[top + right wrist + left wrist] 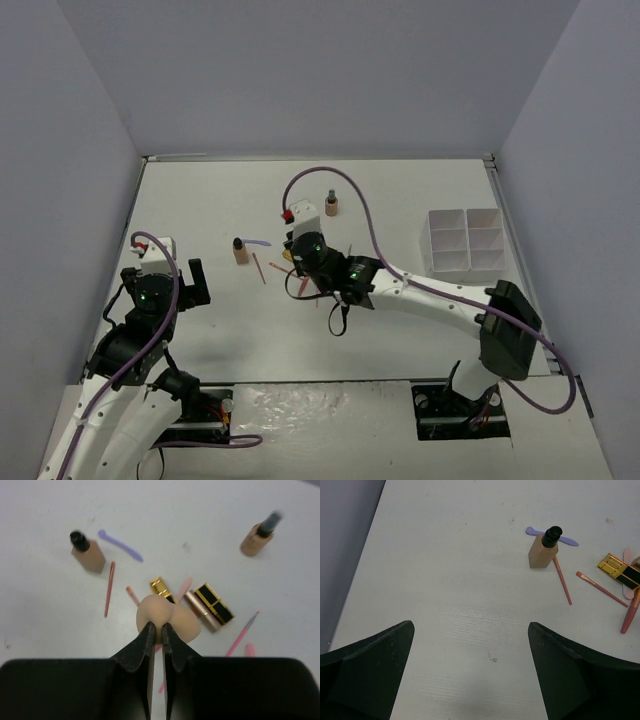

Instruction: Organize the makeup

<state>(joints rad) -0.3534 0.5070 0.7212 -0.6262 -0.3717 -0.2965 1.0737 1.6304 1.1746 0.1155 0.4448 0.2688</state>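
White counter (420, 190), boxed by pale grey walls (330, 70) on three sides; a white six-compartment tray (465, 241) sits near its right edge. The makeup lies scattered well left of the tray: tan bottles (240, 251), gold-black lipstick tubes (215, 603), thin sticks (562, 580). Open counter runs between tray and cluster. The right tool (157, 626) pinches a peach sponge (167, 615) at that cluster; the left tool (471, 630), farthest from the tray, stands spread wide over the counter.

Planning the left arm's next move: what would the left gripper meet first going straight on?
Probably only bare table; the bottle stands right of the line of the open left gripper, though depth is unclear.
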